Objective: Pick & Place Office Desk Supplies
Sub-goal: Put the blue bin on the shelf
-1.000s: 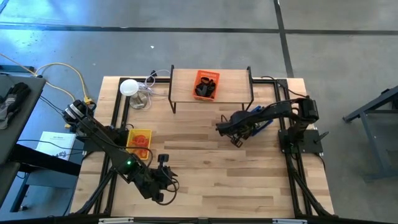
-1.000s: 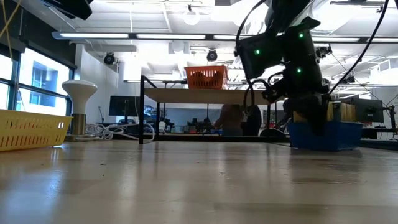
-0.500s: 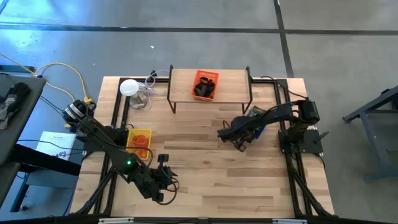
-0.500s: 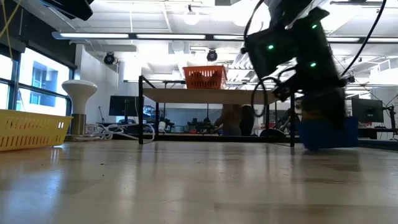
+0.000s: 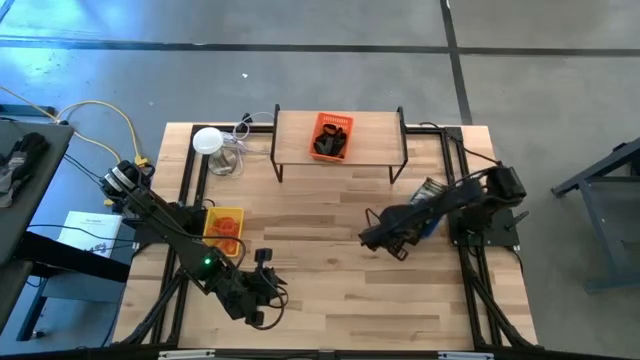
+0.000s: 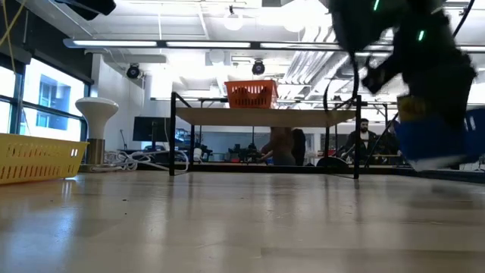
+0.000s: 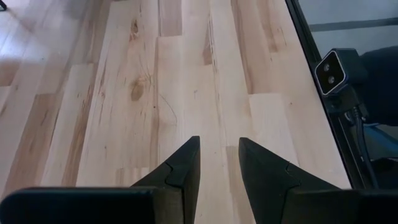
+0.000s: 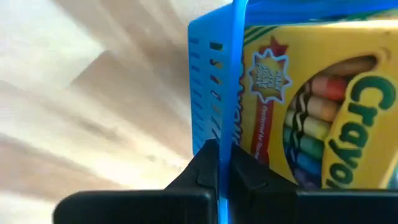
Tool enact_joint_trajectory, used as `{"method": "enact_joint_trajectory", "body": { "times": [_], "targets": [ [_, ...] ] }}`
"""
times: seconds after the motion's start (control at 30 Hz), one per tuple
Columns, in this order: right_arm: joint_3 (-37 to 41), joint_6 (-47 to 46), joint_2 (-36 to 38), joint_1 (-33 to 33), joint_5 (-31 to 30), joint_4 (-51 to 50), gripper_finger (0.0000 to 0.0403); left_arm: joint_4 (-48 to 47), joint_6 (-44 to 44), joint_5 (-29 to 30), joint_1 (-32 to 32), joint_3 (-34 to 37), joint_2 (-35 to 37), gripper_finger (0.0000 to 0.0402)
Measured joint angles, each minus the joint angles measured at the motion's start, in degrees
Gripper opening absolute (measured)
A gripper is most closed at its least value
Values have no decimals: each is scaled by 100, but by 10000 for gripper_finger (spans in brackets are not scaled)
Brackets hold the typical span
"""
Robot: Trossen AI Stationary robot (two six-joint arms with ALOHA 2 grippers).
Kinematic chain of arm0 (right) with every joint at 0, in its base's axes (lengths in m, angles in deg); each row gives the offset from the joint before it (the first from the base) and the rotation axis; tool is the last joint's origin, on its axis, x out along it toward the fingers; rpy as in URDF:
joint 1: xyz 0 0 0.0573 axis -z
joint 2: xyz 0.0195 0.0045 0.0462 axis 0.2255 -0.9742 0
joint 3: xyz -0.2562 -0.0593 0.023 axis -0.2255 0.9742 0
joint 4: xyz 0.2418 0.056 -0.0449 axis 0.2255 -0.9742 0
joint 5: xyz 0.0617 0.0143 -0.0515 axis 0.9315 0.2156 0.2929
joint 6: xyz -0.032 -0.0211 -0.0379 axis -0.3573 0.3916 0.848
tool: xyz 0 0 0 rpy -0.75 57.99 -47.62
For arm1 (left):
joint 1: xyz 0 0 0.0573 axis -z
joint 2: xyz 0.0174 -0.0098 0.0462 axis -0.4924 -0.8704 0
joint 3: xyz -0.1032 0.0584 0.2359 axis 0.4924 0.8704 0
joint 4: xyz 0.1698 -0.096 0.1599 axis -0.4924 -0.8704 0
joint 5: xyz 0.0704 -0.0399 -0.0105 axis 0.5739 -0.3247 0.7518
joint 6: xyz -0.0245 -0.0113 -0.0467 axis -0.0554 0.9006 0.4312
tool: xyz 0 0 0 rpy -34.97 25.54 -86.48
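Right gripper (image 8: pixel 224 163): the jaws are seen pressed together on the thin wall of the blue tray (image 8: pixel 214 81), clamped on its rim; in the high view the gripper (image 5: pixel 375 236) is placed right of centre of the frame, low over the bare wood.
Blue tray: held at one edge by the right gripper; in the low view it (image 6: pixel 436 140) is shown at the right edge of the frame, tilted and blurred.
Tray contents: a yellow crayon box (image 8: pixel 317 106) is seen inside the blue tray, just behind the gripped wall, with printed crayons on its face.
Left gripper (image 7: pixel 219 165): the jaws are held a little apart with nothing between them; only plank wood is shown beyond the fingers. In the high view the gripper (image 5: pixel 262 290) is placed at the lower left of the frame.
Orange tray (image 5: pixel 332 135): set on the small shelf (image 5: pixel 380 140) at the upper centre of the high view; dark clip-like pieces (image 5: pixel 328 146) are seen piled in it.
Yellow tray (image 5: pixel 212 222): placed at the left of the high view, beside the left arm; red-orange looped pieces (image 5: pixel 228 224) are seen inside.
Lamp (image 5: pixel 207 140): a white round head is shown at the upper left of the table (image 5: pixel 330 300), with cables beside it.
Background: people are made out far behind the shelf in the low view.
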Motion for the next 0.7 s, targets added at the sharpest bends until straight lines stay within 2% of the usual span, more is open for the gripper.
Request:
{"method": "enact_joint_trajectory", "body": {
  "times": [0.17,0.53,0.7],
  "targets": [
    [-599,-402,237,-471,-143,-524,4,65,0,2,0,0,0,104],
    [-1915,91,210,-1509,-696,-536,3,74,0,2,-145,0,0,104],
    [-2474,411,210,-1865,-746,-503,3,85,0,2,-230,0,0,104]
  ]
}}
